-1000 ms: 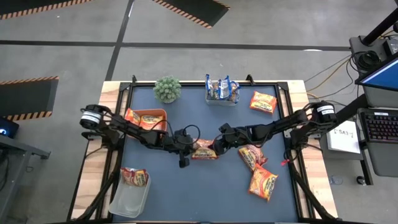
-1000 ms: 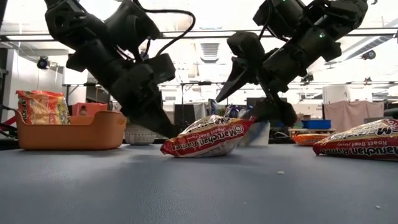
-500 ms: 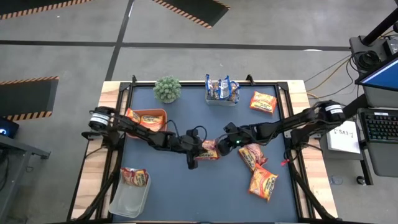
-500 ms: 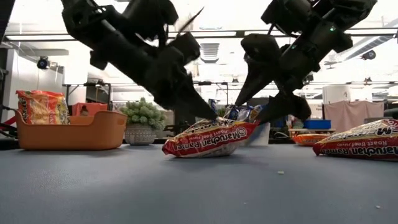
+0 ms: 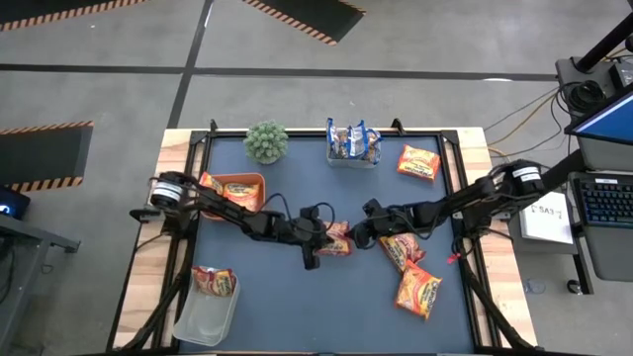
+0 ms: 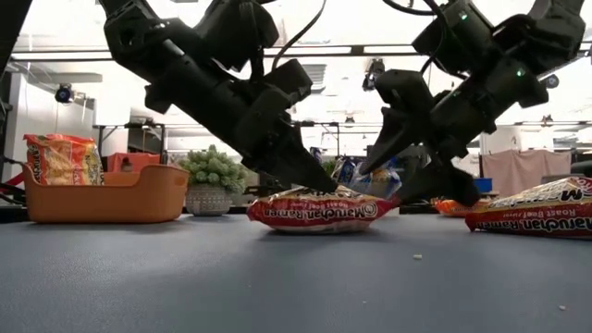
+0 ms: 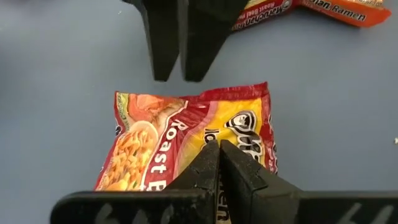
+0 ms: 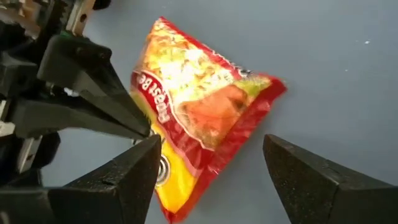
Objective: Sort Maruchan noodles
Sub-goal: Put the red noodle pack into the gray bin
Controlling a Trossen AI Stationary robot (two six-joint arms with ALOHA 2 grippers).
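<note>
Mid-table, your left gripper (image 5: 329,239), fingers closed, presses on one dark red noodle packet (image 5: 337,240). Your right gripper (image 5: 360,237) stands wide open beside it, holding nothing.

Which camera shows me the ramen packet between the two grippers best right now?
The right wrist view: the packet lies nearly whole and unobstructed on the mat. The left wrist view has the shut left gripper over it. The high view shows it half hidden by arms; the low view only edge-on.

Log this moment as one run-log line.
left gripper: shut, tips pressing on noodle packet | right gripper: open, straddling the same packet | packet: flat on table, mid-table
</note>
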